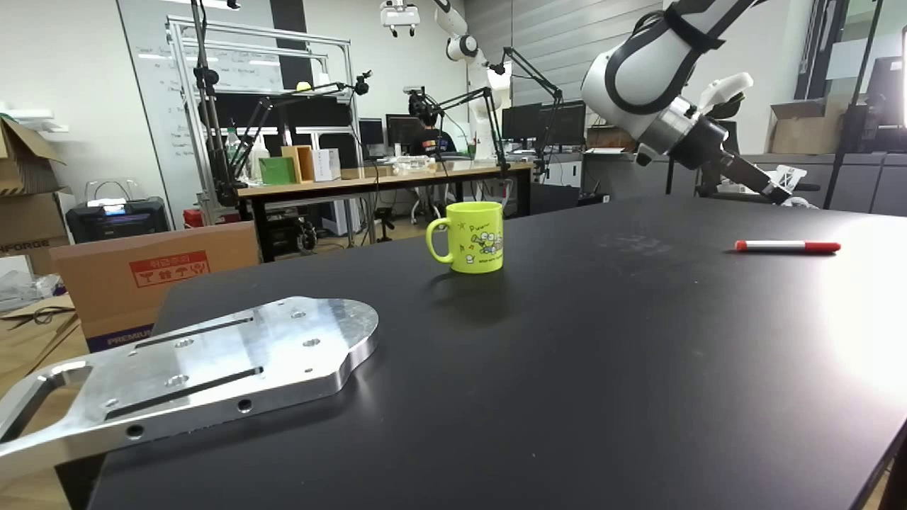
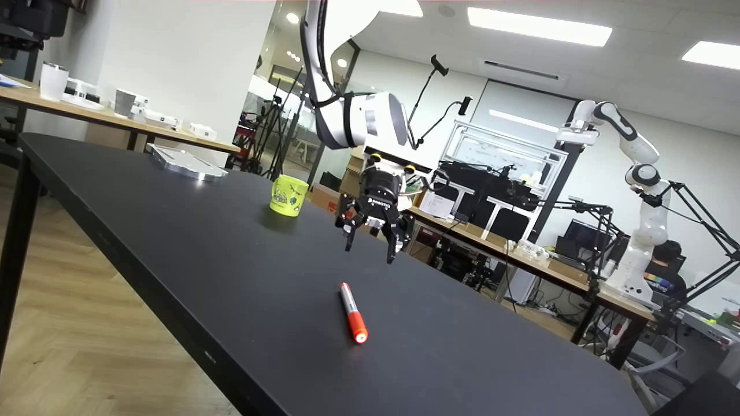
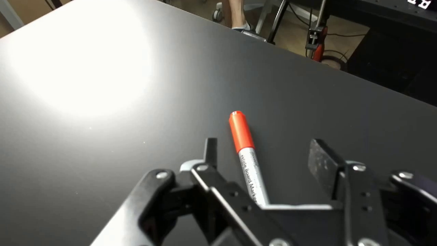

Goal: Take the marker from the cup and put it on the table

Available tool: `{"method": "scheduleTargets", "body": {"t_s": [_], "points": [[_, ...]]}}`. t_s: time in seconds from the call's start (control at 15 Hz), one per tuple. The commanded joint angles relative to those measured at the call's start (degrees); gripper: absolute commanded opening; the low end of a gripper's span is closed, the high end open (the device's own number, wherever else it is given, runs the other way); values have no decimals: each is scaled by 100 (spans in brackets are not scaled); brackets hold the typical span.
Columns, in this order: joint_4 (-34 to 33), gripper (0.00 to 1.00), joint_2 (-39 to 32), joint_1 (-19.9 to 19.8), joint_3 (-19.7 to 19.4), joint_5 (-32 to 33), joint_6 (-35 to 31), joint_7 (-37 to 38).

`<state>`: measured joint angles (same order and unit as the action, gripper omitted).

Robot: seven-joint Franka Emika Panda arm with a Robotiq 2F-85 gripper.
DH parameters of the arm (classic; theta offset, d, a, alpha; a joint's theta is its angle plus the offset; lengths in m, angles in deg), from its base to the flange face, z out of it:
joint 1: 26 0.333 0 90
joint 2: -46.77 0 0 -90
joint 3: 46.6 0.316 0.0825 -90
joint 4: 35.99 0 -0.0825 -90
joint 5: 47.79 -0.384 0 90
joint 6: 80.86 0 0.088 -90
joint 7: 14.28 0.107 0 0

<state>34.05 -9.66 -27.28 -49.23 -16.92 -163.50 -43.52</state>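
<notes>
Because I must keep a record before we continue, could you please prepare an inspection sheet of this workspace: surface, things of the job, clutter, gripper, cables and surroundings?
Surface: black table, reflecting light strongly on one part.
Job's things: red marker lies on the table, outside the cup; the cup stands upright, its inside hidden.
Clutter: silvery metal plate, seemingly overhanging the table edge.
Gripper: open, above the table, holding nothing.
Cables: dark cables beyond the table edge in the wrist view.
Surroundings: cardboard box near the table; wooden workbench and a person in the background.
</notes>
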Motion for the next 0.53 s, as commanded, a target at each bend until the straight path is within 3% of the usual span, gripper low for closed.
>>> {"method": "scheduleTargets", "body": {"t_s": [0.0,0.2,0.27,0.47], "points": [[344,99,813,16,136,-228,-159,172],[687,100,1489,104,258,-304,-414,215],[115,100,893,84,164,-210,-193,-1],[166,100,1055,117,196,-215,-172,-24]]}}
